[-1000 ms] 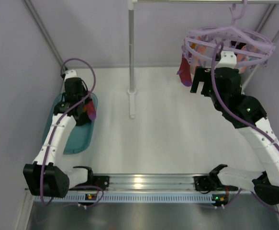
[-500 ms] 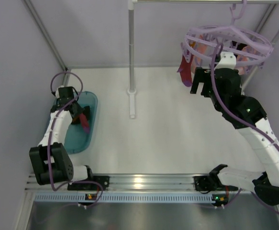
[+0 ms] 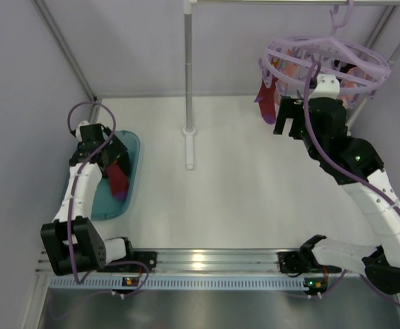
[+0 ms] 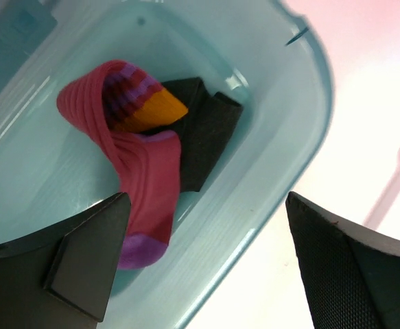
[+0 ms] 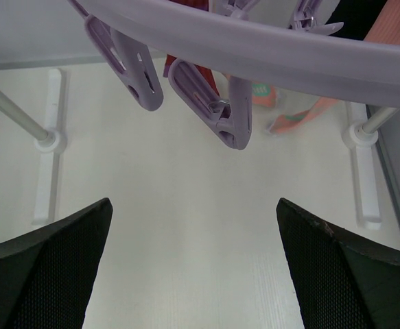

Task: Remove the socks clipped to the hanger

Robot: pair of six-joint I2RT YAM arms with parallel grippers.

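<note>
The R pincer [image 5: 193,205] is wide open w/ nothing in it, just under the round lilac plastic ring hanger [image 5: 268,38] & its dangling lilac pegs [image 5: 206,103]. The long magenta-red sock [image 3: 265,99] hangs straight down from a peg, just beside that pincer on its L side. I think the R arm should go for it, it's way nearer. A salmon pink sock [image 5: 392,20] & a black sock [image 5: 354,14] are clipped further back. The L pincer [image 4: 206,199] is open too & empty, over the see-through teal plastic tub [image 4: 275,82]. In the tub: a magenta-red sock w/ purple toe [image 4: 148,178], a folded black sock [image 4: 210,137] touching it, & an orange-purple bit [image 4: 141,106]. Can't tell if that's its own sock.
</note>
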